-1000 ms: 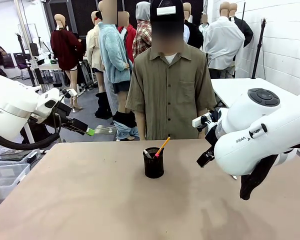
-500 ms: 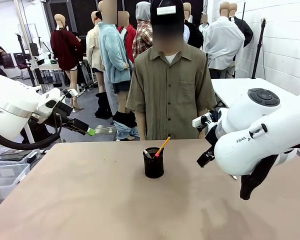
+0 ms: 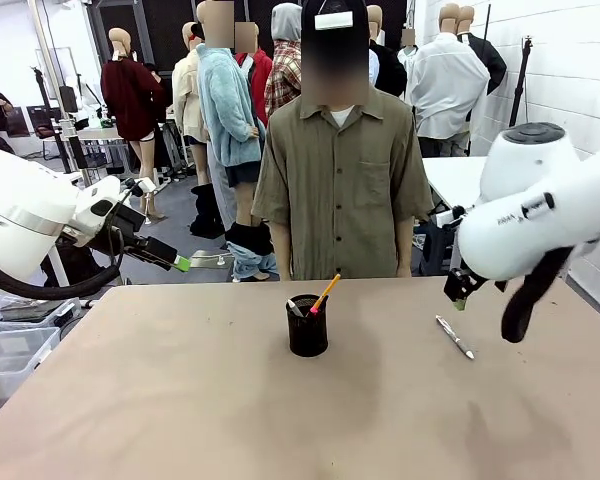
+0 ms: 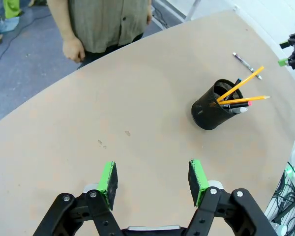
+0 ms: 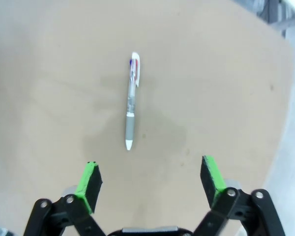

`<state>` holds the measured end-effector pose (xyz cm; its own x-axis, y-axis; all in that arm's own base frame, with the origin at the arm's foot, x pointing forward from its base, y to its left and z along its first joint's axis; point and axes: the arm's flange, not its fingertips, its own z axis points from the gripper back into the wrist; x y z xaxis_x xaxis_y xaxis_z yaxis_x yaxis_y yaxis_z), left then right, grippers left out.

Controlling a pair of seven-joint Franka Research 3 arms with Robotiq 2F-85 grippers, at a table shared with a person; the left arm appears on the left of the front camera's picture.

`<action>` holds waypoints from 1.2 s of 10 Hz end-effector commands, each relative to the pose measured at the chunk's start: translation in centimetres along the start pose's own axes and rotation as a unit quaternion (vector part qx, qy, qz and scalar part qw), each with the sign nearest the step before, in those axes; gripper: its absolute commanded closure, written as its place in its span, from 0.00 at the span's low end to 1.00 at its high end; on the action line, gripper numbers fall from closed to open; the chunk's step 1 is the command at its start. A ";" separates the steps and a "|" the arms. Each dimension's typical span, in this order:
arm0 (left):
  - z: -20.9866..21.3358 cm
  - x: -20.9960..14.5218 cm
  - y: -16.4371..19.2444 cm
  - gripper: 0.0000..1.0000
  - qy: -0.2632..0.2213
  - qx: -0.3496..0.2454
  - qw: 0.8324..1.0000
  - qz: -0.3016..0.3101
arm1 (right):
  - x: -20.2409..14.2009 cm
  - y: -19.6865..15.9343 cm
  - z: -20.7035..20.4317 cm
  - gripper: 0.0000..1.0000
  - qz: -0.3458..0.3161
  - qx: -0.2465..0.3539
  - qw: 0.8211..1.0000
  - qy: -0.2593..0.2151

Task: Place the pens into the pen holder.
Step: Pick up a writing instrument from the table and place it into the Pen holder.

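- Front view: a small black wire-mesh cylindrical pen holder (image 3: 307, 330) stands upright near the middle of the tan worktop (image 3: 180, 400). A yellow-orange pencil (image 3: 326, 292) leans out of it to the right.
- A slim silvery-grey pen (image 3: 454, 337) lies flat on the worktop, well to the right of the pen holder. The right gripper (image 3: 459, 297) hangs just above its far end. The left gripper (image 3: 180, 263) is held up over the left part of the worktop, well apart from everything.
- We judge the step in hand to be the pick-up of this last loose pen.
- Left wrist view: the left gripper's green pads stand spread with nothing between them. From here the pen holder carries two yellow-orange sticks and a dark one with a blue tip. What else sits low inside is too small for us to sort out.
- Right wrist view: the right gripper's pads are spread wide and empty. The silvery-grey pen lies on the worktop beyond them, running lengthwise away from the gripper and a little left of its midline, so the jaws already face across the barrel.
- We think the next move calls for a small sideways correction and a straight descent. Then comes a pinch on the grey grip section, a lift, and a carry to the pen holder.
- Its mouth is already crowded, so we expect the pen to need tipping upright before release.
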<state>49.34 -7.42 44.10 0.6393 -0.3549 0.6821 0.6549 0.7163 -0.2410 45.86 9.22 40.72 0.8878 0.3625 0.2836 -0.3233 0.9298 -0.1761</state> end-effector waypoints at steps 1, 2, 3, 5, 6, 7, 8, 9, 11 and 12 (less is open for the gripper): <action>0.0 0.2 0.2 0.24 0.000 -0.005 1.000 -0.006 | 3.1 -0.1 -2.6 0.00 -0.025 0.018 0.998 0.047; 0.0 0.2 0.2 0.24 0.000 -0.005 1.000 -0.006 | 3.7 -1.2 -3.5 0.00 -0.026 0.029 0.998 0.053; 0.0 0.2 0.2 0.24 0.000 -0.005 1.000 -0.006 | 4.1 -1.8 -4.9 0.00 -0.018 0.045 0.997 0.056; 0.0 0.2 0.2 0.24 0.000 -0.005 1.000 -0.006 | 4.8 -2.5 -7.7 0.00 -0.008 0.081 0.995 0.054; 0.0 0.2 0.2 0.24 0.000 -0.005 1.000 -0.006 | 5.2 -2.6 -9.1 0.00 0.000 0.093 0.994 0.055; 0.0 0.2 0.2 0.24 0.000 -0.005 1.000 -0.006 | 5.7 -2.6 -10.4 0.00 0.004 0.105 0.993 0.053; 0.0 0.2 0.2 0.24 0.000 -0.005 1.000 -0.006 | 6.3 -2.4 -11.7 0.00 0.006 0.108 0.993 0.056; 0.0 0.2 0.2 0.24 0.000 -0.005 1.000 -0.006 | 6.6 -2.2 -12.5 0.00 0.007 0.110 0.992 0.064; 0.0 0.2 0.2 0.24 0.000 -0.005 1.000 -0.006 | 7.4 -2.0 -13.7 0.00 0.008 0.109 0.991 0.072; 0.0 0.2 0.2 0.24 0.000 -0.005 1.000 -0.006 | 7.6 -1.8 -14.2 0.00 0.008 0.103 0.991 0.079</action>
<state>49.38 -7.43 44.07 0.6396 -0.3549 0.6819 0.6551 0.7158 -0.2419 57.11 9.13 29.92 0.9179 0.3721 0.1376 -0.3786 0.9253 0.0235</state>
